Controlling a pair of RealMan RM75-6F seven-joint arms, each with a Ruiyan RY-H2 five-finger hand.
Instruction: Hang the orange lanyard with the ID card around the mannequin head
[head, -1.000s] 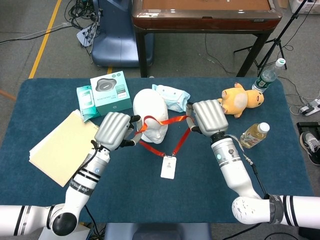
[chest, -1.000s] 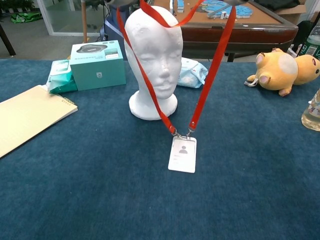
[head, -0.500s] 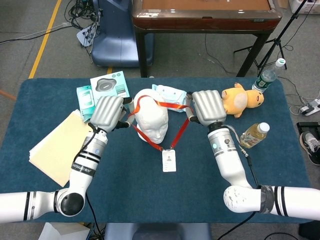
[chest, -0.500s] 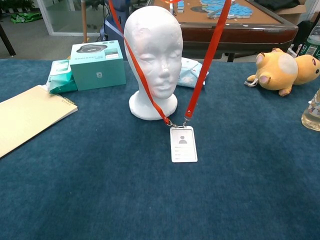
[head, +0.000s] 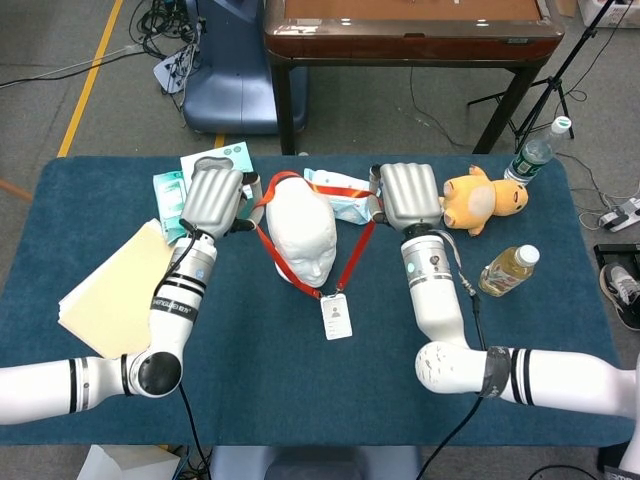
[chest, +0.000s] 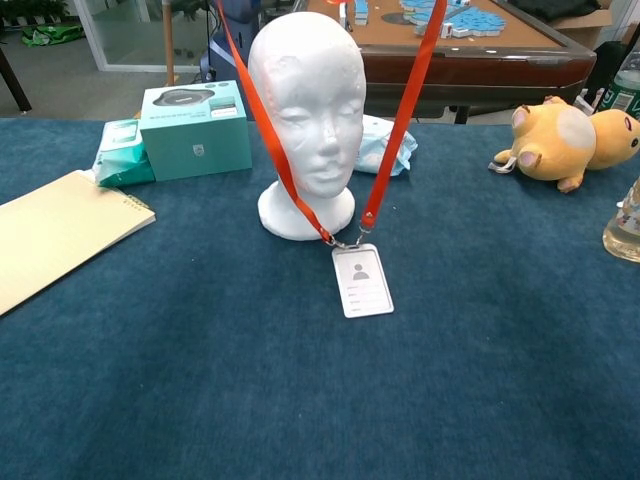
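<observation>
No legible text; print on teal box (chest: 195, 130), ID card (chest: 362, 280) too small.

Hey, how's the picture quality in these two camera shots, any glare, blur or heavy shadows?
Head view: even, soft light, sharp throughout; small glare spots on the wooden table edge. Chest view: sharp too; the mannequin head is bright but keeps its features, and the ID card casts only a faint shadow on the blue cloth.

- Looks like a robotics lab or test room.
- Bench (head: 90, 200) draped in blue cloth, on grey carpet.
- Loose cables (head: 165, 25) and a yellow floor line (head: 92, 75).
- Black tripod legs (head: 545, 85), a power strip (head: 622, 213), a glass partition (chest: 130, 35) behind.
</observation>
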